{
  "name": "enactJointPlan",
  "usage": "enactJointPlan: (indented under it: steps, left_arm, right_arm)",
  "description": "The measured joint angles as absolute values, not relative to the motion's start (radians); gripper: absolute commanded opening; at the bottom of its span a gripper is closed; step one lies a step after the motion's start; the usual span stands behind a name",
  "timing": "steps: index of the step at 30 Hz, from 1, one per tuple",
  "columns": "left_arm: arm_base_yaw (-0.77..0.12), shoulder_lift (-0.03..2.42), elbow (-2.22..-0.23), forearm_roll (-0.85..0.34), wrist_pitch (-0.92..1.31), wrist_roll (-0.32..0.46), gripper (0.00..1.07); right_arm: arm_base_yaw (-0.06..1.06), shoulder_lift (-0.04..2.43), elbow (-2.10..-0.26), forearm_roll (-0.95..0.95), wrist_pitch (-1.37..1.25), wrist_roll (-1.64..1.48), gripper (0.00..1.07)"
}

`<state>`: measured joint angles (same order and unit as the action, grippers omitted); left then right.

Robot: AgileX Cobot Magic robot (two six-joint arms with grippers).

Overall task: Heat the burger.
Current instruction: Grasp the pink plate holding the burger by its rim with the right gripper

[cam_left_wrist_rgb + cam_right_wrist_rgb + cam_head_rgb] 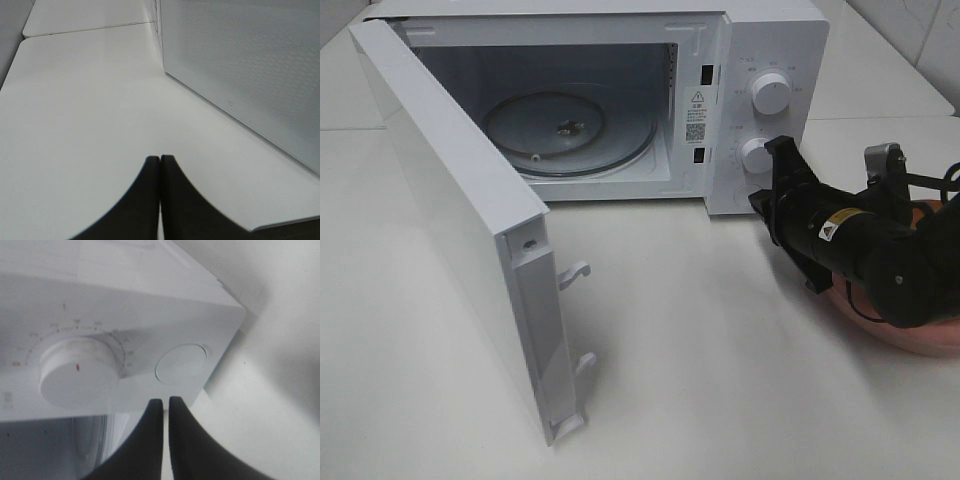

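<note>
- Microwave (620, 100) stands at the back of the white table (720, 380), with its door (450, 230) swung wide to the left of the high view.
- Two white latch hooks (575, 272) stick out of the door's free edge, one above the other.
- Inside, the glass turntable (570, 130) lies flat with nothing on it.
- Burger: not visible in any of the three views, so I cannot tell where it is.
- The panel to the right of the cavity carries an upper knob (771, 94) and a lower knob (756, 156).
- The right gripper (782, 150) reaches in from the right and sits just beside the lower knob.
- In the right wrist view its fingers (150, 430) are drawn together with only a thin slit between them, and they clamp nothing.
- Their tips point at the panel between the knob and a round button (181, 363) near the microwave's corner; whether they touch the panel I cannot tell.
- A pink plate (930, 345) shows partly under the right arm at the table's right edge.
- The left gripper (160, 157) is pressed together and empty, low over bare table near the door's dotted face (250, 65).
</note>
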<state>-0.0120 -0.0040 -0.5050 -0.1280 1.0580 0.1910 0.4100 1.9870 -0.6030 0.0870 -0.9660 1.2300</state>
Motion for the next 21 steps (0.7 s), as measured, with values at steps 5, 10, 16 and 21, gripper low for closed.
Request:
enactJointPlan:
  steps: [5, 10, 16, 21]
  left_arm:
    - [-0.012, -0.004, -0.505, -0.128, 1.058, 0.191, 0.00]
    - [-0.012, -0.004, -0.505, -0.128, 1.058, 0.191, 0.00]
    - [-0.012, -0.004, -0.505, -0.128, 1.058, 0.191, 0.00]
    - [-0.012, -0.004, -0.505, -0.128, 1.058, 0.191, 0.00]
  right_arm:
    - [0.410, 1.971, -0.582, -0.082, -1.008, 1.031, 0.07]
    - [0.410, 1.971, -0.580, -0.193, -1.087, 0.798, 0.08]
    - [0.410, 1.971, -0.580, -0.272, -1.114, 0.538, 0.09]
    - [0.410, 1.955, -0.579, -0.318, -1.066, 0.298, 0.09]
